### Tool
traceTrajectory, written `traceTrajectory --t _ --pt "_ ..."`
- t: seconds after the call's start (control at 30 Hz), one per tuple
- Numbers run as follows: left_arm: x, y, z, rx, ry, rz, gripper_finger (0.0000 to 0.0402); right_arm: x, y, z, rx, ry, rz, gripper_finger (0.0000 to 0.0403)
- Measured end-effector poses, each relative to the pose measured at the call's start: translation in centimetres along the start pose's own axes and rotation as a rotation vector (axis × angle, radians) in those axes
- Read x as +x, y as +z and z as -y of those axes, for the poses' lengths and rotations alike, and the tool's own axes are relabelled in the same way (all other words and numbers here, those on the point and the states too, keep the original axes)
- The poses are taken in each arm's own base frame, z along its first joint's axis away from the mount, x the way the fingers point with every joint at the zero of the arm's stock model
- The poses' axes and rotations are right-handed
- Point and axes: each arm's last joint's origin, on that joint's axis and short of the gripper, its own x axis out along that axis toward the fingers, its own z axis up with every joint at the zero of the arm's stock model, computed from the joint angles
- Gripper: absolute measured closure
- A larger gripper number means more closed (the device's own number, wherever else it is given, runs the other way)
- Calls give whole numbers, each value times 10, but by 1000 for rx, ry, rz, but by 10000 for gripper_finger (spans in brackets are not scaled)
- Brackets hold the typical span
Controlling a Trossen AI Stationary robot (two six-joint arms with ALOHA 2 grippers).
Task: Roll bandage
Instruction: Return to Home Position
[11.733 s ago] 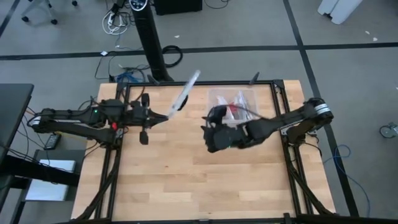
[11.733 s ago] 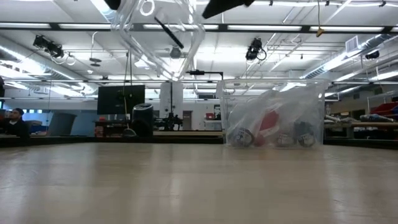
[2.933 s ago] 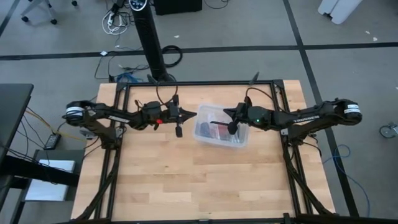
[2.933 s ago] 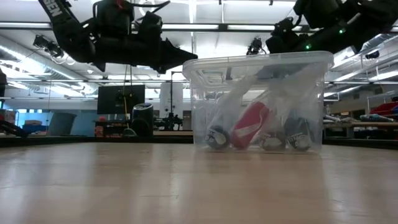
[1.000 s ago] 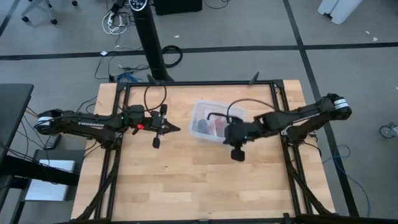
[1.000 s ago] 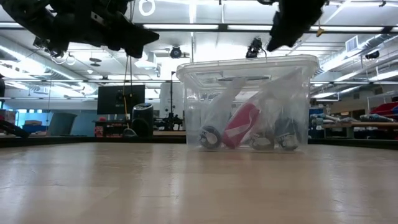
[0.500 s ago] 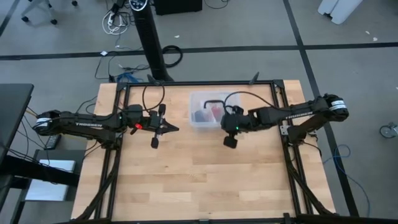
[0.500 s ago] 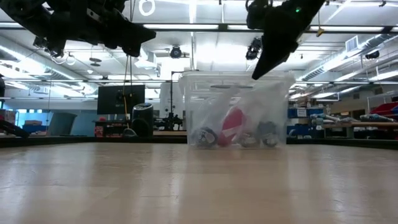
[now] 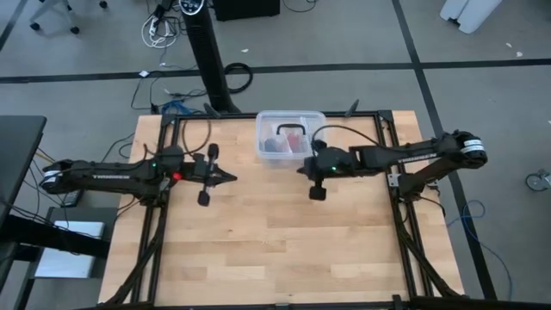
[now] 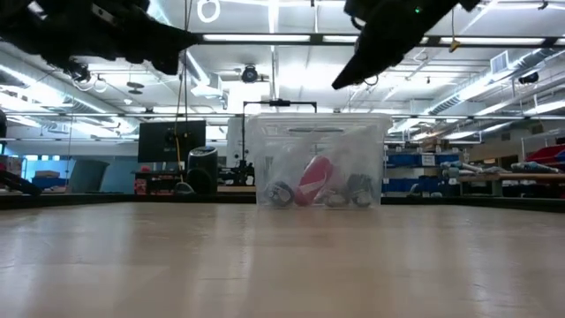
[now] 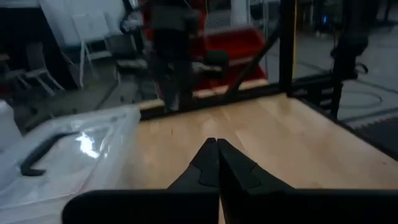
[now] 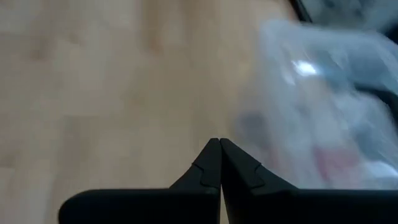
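Arms, two of them, dark and long, reach in over the light wooden surface (image 9: 275, 250), one from each side.

The left arm (image 9: 112, 172) comes in from the left. The left jaws hang in the air over bare wood. They are left of the box and a little closer to the near edge, and they point at the middle of the surface. The left wrist view shows them shut tight, tip against tip, with nothing between them.

The right arm (image 9: 413, 157) comes in from the right. The right jaws hang just beside the near side of the box, by its right half. In the low view they are up higher than the lid. They are shut tight too, and they hold nothing.

One clear plastic box with a lid (image 9: 291, 136) stands at the far edge of the surface, close to the middle. The lid is on, and the box sits flat on the wood.

Through its wall you can see crumpled clear bags (image 10: 340, 163). In the box there is also one red thing (image 10: 313, 181) and three small round rolls (image 10: 280, 193). The roll on the right looks dark blue, so it may be the bandage (image 10: 360, 188), rolled up small. I cannot tell for sure through the plastic.
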Motion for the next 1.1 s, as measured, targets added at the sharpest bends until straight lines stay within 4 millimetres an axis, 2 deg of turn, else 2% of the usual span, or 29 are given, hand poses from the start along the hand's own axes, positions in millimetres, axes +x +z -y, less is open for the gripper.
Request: traceTrajectory --t 0.13,0.2,0.33,0.4,0.53,0.67,0.73,1.1 --pt "-13 -19 7 -34 9 52 401 -1 -21 -6 -4 109 173 403" --pt "-18 -32 11 -48 8 50 401 0 -40 -6 7 137 236 403" --pt "-25 -44 15 -52 14 71 401 -6 -77 -5 25 214 444 403" --pt "-29 -49 17 -55 14 63 401 -14 -96 -3 46 208 549 403" --pt "-36 -59 18 -62 46 69 401 -24 -136 0 97 167 642 403" --pt "-41 -65 17 -83 94 80 401 -32 -162 -1 135 129 693 403" --pt "-43 -64 16 -85 107 85 401 -34 -170 -3 139 90 712 403" --pt "-51 -66 11 -80 186 67 401 -45 -174 -19 85 17 653 403"
